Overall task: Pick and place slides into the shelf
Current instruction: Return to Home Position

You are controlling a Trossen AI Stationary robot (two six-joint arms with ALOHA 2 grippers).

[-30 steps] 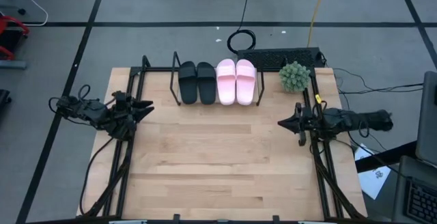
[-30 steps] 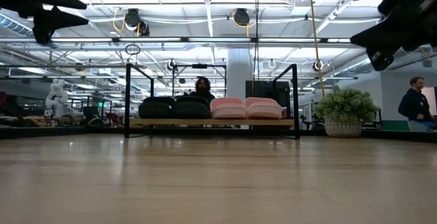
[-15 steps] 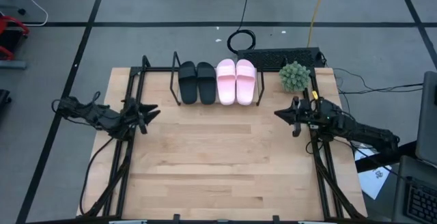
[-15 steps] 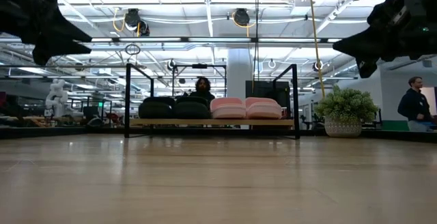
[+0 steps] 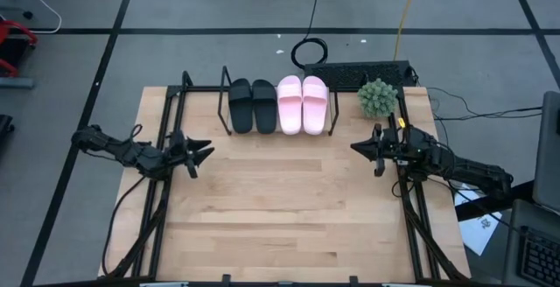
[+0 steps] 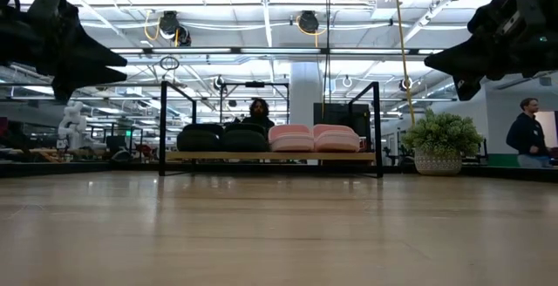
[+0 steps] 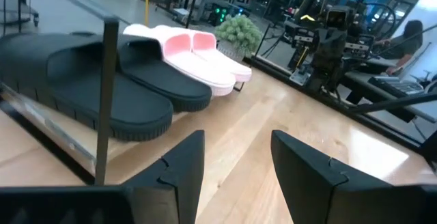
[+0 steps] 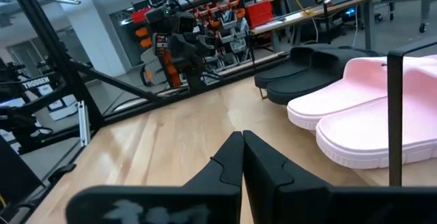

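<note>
All four slides stand side by side, soles down, on the shelf's board (image 6: 270, 156) at the table's far edge. The black pair (image 5: 251, 105) is on its left half and the pink pair (image 5: 303, 105) on its right. The left wrist view shows the black pair (image 7: 102, 74) close by and the pink pair (image 7: 191, 53) beyond it. My left gripper (image 5: 206, 150) (image 7: 235, 162) hovers open above the table's left side, pointing right. My right gripper (image 5: 354, 146) (image 8: 242, 156) hovers shut above the right side, pointing left, near the pink pair (image 8: 369, 108).
A small potted plant (image 5: 377, 97) stands on the table's far right corner, beside the shelf. A black keyboard (image 5: 359, 74) lies just beyond the far edge. Dark frame rails (image 5: 162, 199) run along the left and right sides. The wooden tabletop (image 5: 280, 199) between the arms is bare. People (image 6: 526, 129) are in the room behind.
My left gripper has moved toward the table's right and near edges and come lower. My right gripper shifted a little toward the far edge and the shelf as its arm swung, then held still. The slides have not moved.
</note>
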